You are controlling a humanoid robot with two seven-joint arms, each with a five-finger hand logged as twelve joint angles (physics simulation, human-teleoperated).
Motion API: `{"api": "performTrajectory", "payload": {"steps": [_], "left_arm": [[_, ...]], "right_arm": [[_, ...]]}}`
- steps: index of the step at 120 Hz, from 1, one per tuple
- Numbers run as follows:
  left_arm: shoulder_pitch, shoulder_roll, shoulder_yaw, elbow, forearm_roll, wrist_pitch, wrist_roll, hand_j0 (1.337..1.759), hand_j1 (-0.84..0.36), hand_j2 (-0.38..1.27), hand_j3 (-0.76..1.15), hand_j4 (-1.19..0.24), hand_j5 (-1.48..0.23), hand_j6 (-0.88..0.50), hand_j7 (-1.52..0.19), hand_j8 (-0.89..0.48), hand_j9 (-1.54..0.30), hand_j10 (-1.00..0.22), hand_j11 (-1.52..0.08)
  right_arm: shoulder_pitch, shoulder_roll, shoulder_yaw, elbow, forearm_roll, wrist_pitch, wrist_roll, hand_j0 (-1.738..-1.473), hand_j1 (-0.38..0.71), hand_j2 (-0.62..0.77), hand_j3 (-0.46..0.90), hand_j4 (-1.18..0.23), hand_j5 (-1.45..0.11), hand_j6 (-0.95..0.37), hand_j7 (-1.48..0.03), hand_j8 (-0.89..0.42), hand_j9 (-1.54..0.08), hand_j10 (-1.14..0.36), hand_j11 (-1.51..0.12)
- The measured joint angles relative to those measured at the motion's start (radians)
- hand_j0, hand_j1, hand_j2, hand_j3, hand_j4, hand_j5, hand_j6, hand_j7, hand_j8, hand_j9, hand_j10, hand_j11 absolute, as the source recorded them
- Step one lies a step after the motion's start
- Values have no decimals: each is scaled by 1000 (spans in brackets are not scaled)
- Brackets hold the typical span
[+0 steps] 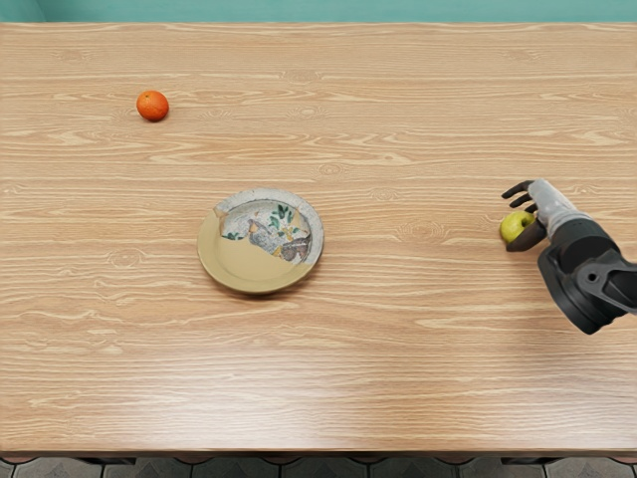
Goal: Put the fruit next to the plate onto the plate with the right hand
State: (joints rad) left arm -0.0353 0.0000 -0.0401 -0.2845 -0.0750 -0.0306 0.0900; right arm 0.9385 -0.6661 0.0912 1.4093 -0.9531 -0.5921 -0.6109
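I saw the right robot hand [530, 211] curled around the yellow-green fruit [515, 226] near the worktop's [398, 358] right edge. The plate [214, 264] lay well apart, toward the picture's left, so I judged the carry must run leftward.

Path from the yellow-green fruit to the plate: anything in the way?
Nothing visible. The fruit, with the right hand curled around it, sits right of the plate, and only bare table lies between them. The orange is far back left, off that line.
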Motion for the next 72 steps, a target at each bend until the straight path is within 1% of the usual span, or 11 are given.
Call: {"api": "performTrajectory", "payload": {"steps": [21,36,40,41,49,51,52,55,65,72], "left_arm": [[0,0,0,0,0,0,-1,1658,349,0,0,0,0,0,0,0,0,0,0],[0,0,0,0,0,0,-1,1658,349,0,0,0,0,0,0,0,0,0,0],[0,0,0,0,0,0,-1,1658,349,0,0,0,0,0,0,0,0,0,0],[0,0,0,0,0,0,-1,1658,349,0,0,0,0,0,0,0,0,0,0],[0,0,0,0,0,0,-1,1658,349,0,0,0,0,0,0,0,0,0,0],[0,0,0,0,0,0,-1,1658,349,0,0,0,0,0,0,0,0,0,0],[0,0,0,0,0,0,-1,1658,349,0,0,0,0,0,0,0,0,0,0],[0,0,0,0,0,0,-1,1658,349,0,0,0,0,0,0,0,0,0,0],[0,0,0,0,0,0,0,1658,349,0,0,0,0,0,0,0,0,0,0],[0,0,0,0,0,0,0,1658,349,0,0,0,0,0,0,0,0,0,0]], "right_arm": [[-1,3,-1,-2,1,0,0,-1658,117,-74,0,-392,-508,-393,-508,-393,-508,-392,-508],[-1,3,-2,-3,2,0,0,-1658,161,-82,0,-429,-555,-430,-555,-427,-555,-429,-555],[-1,4,-2,-3,2,0,0,-1658,170,-83,0,-438,-565,-438,-565,-423,-566,-437,-566],[-1,4,-2,-3,2,-1,0,-1658,173,-83,0,-440,-567,-440,-568,-393,-568,-439,-568],[-4,8,-1,-3,2,0,0,-1658,191,-78,0,-458,-590,-458,-591,-426,-592,-457,-591],[-5,9,-1,-3,2,-1,0,-1658,196,-79,0,-464,-594,-463,-597,-419,-598,-462,-597],[-6,10,-1,-3,2,-1,0,-1658,196,-80,0,-467,-596,-465,-600,-389,-601,-464,-600],[-7,11,-1,-3,2,0,0,-1657,202,-90,0,-472,-604,-471,-607,-401,-609,-469,-609],[-11,14,0,-3,2,0,0,-1657,216,-101,0,-488,-621,-486,-626,-356,-629,-481,-630],[-13,16,0,-3,2,-1,0,-1657,227,-107,-1,-498,-626,-488,-636,-353,-635,-472,-639]]}}
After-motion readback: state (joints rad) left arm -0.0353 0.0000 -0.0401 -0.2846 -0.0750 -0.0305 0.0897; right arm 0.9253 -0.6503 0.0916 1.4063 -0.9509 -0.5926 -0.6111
